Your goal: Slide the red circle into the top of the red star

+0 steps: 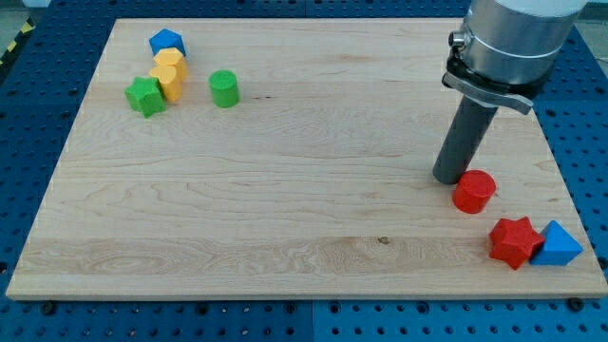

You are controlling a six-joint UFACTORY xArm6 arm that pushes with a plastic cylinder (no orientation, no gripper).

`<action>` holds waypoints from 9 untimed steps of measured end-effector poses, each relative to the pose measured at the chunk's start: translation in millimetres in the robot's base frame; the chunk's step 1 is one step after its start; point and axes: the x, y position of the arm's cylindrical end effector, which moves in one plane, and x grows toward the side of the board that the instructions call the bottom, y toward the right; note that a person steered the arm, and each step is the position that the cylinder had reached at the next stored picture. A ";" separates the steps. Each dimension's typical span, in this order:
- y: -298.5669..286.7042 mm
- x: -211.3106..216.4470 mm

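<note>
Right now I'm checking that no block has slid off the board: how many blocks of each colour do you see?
Red: 2, the red circle beside my tip and the red star
Blue: 2
Yellow: 2
Green: 2
Total: 8

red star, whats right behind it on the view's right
A blue triangular block sits against the red star on its right side. Where they meet, the star covers the blue block's left edge, so that part cannot be seen.
</note>
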 end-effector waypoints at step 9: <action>-51.2 34.4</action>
